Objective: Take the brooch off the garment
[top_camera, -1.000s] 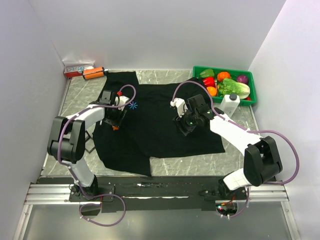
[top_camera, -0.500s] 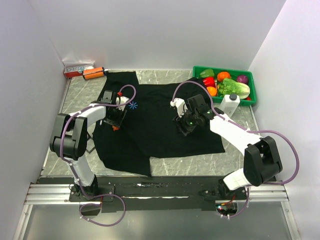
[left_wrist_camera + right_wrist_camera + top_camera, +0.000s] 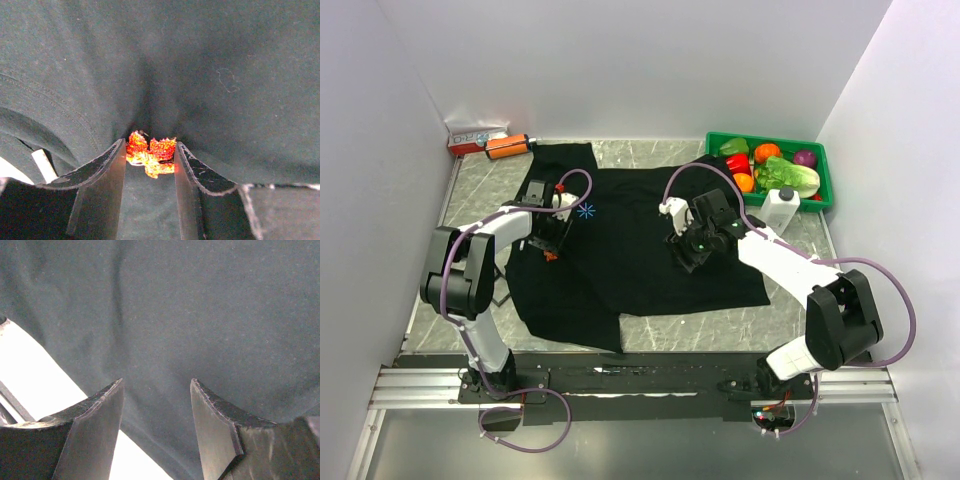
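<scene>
Your left gripper (image 3: 150, 143) is clamped on the brooch (image 3: 150, 156), which appears still pinned to the garment (image 3: 210, 75) near its left edge, so pulling it free is the step left. Your right gripper (image 3: 156, 381) stands parted and empty over the garment's middle.

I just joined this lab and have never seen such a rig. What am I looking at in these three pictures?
Two robot arms are bolted at the near edge of a table. The wide picture looks down from above and behind them. The other two come from a camera on each wrist, with its fingers showing below. A black garment lies spread on the table, and a green tray of vegetables stands far right. The left gripper is shut on the orange brooch, right at the cloth. The right gripper is open over plain cloth and holds nothing.
</scene>
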Robot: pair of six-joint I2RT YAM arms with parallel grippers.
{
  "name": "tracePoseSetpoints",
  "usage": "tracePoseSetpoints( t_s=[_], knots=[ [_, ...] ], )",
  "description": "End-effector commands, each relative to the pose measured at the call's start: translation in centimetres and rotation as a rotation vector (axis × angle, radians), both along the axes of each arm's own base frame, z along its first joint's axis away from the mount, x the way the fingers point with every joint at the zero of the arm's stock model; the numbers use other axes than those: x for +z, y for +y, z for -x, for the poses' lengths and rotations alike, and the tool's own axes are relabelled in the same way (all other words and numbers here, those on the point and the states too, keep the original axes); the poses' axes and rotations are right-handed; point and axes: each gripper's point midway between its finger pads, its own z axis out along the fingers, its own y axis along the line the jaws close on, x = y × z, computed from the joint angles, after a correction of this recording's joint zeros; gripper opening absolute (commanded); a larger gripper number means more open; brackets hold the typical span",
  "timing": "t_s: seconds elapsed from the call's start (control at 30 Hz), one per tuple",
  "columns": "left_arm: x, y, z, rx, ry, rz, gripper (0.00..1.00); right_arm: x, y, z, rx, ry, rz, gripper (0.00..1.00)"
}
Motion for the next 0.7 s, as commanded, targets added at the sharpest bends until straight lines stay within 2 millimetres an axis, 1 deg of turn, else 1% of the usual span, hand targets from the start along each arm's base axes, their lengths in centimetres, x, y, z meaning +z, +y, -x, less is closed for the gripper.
tracePoseSetpoints(
  t_s=[0.0,0.03,0.07,0.13,0.2,0.27,0.3,0.33,0.37,0.43,0.47,0.57,0.6,0.63,0.67],
  knots=[
    [2.5,-0.4,0.1,-0.012,-0.036,0.034,0.15,1.8,1.3,-1.1,0.013,-0.044,-0.041,0.63],
    [2.9,-0.7,0.2,-0.018,-0.042,0.050,0.14,1.9,1.3,-1.1,0.015,-0.046,-0.041,0.63],
    [3.7,-0.8,0.1,-0.020,-0.060,0.060,0.13,2.0,1.3,-1.1,0.015,-0.043,-0.040,0.63],
    [4.4,-1.3,0.5,-0.032,-0.061,0.089,0.09,1.9,1.4,-1.0,0.024,-0.042,-0.034,0.62],
    [5.9,-1.7,0.6,-0.041,-0.082,0.115,0.06,2.0,1.5,-1.0,0.026,-0.040,-0.034,0.62],
    [6.7,-2.1,1.6,-0.058,-0.048,0.138,0.05,1.9,1.5,-0.8,0.035,-0.040,-0.027,0.62],
    [7.6,-2.3,1.5,-0.068,-0.050,0.147,0.04,1.8,1.5,-0.7,0.036,-0.035,-0.024,0.62],
    [7.8,-2.3,1.9,-0.075,-0.039,0.150,0.04,1.8,1.5,-0.7,0.039,-0.037,-0.023,0.62],
    [8.3,-2.4,2.8,-0.089,-0.017,0.159,0.03,1.7,1.5,-0.6,0.038,-0.031,-0.020,0.62],
    [8.8,-2.5,3.5,-0.104,-0.005,0.164,0.01,1.8,1.5,-0.4,0.043,-0.032,-0.021,0.62],
    [9.0,-2.6,4.5,-0.122,0.021,0.176,0.01,1.7,1.5,-0.4,0.045,-0.030,-0.018,0.62],
    [8.9,-3.2,6.6,-0.180,0.098,0.209,0.01,1.6,1.4,0.1,0.050,-0.019,-0.015,0.62],
    [8.8,-3.8,8.2,-0.202,0.165,0.242,0.01,1.6,1.4,0.2,0.051,-0.017,-0.015,0.62],
    [8.8,-4.2,8.9,-0.233,0.192,0.264,0.01,1.7,1.3,0.3,0.052,-0.015,-0.016,0.62],
    [8.5,-4.7,10.0,-0.263,0.243,0.288,0.01,1.5,1.4,0.5,0.056,-0.011,-0.015,0.62]
  ],
)
